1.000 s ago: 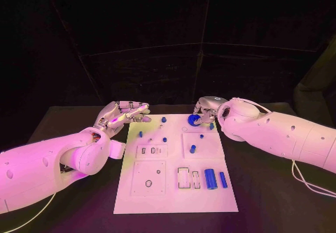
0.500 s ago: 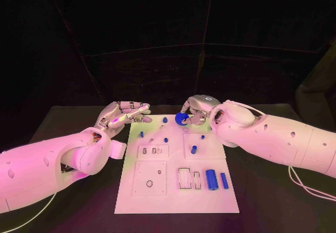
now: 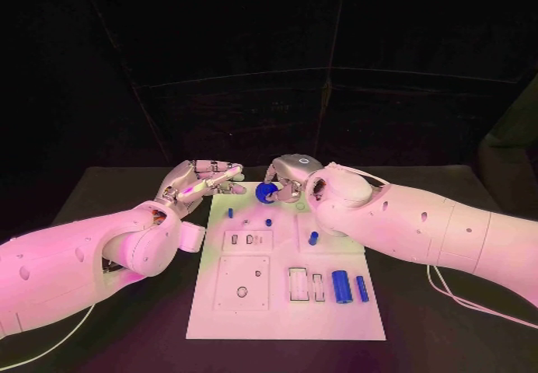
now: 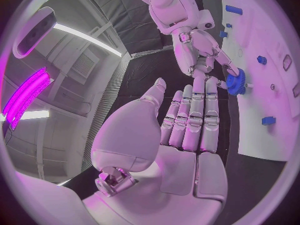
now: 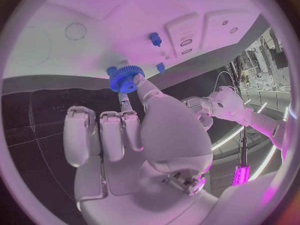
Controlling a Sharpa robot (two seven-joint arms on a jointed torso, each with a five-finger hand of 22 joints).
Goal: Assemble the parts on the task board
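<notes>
Lab: black-draped enclosure [image 3: 269, 109], strip lights [image 4: 87, 39]

A black table [image 3: 101, 202] lies beneath the left hand [image 3: 202, 183] and the right hand [image 3: 289, 175], reaching outward from both. Beyond their fingertips, past the table's far edge, hangs a black cloth backdrop [image 3: 246, 109] crossed by thin pale lines. A thin white cable [image 3: 476, 299] loops over the table well behind the right hand.

arms: white, rounded shells, small dark holes | hands: silver, segmented fingers [image 4: 192, 116] | cable: thin, pale
</notes>
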